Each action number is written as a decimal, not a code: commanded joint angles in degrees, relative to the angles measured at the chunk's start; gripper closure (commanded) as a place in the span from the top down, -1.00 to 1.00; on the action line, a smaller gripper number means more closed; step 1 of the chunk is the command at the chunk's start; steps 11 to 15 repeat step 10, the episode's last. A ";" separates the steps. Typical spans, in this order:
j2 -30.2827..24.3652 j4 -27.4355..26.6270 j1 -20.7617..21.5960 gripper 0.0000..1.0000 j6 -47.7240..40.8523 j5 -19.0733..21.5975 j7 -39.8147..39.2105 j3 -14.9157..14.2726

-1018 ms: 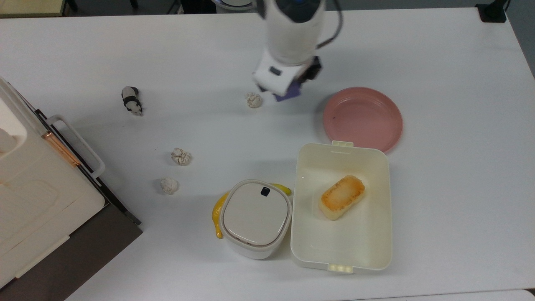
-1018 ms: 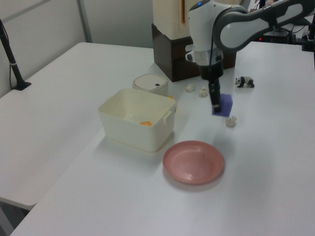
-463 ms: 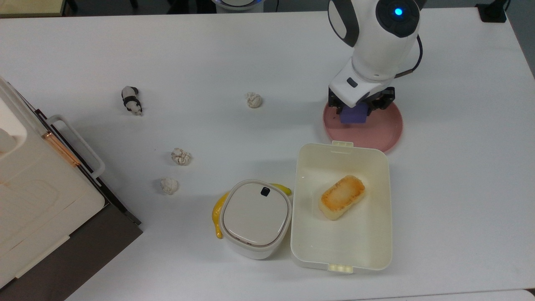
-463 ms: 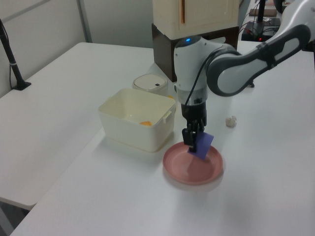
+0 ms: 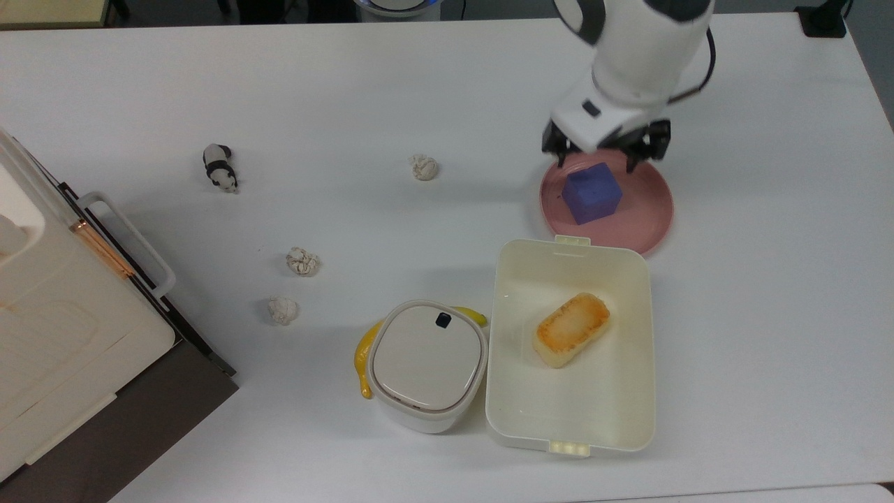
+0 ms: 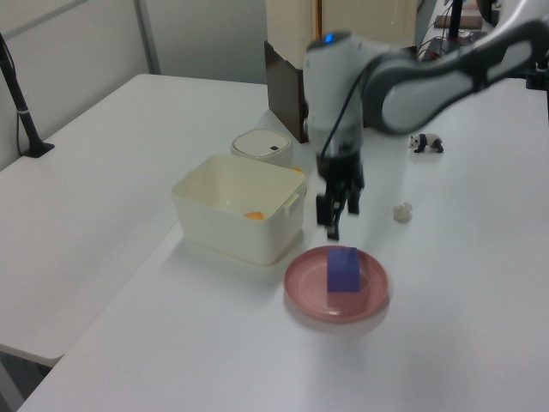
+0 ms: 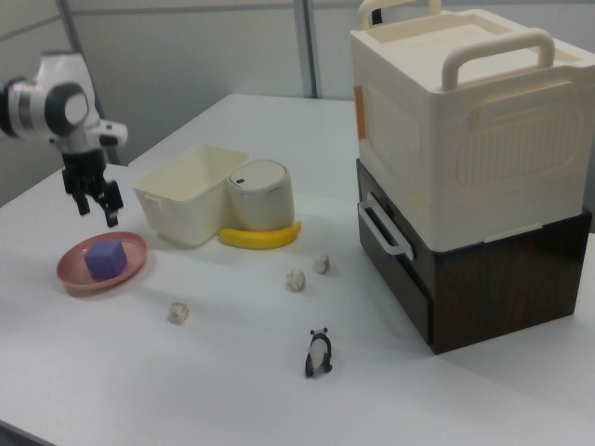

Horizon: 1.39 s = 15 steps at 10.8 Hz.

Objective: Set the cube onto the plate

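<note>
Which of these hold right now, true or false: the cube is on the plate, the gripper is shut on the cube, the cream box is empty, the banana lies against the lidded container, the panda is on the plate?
1. The cube sits on the plate. True.
2. The gripper is shut on the cube. False: it is open and above the cube, clear of it.
3. The cream box is empty. False: a toasted piece of bread lies in it.
4. The banana lies against the lidded container. True.
5. The toy panda is on the plate. False: it stands on the table, far from the plate.
</note>
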 commanded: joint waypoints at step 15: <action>-16.02 -2.02 -17.00 1.00 -15.17 -6.79 -19.73 -10.08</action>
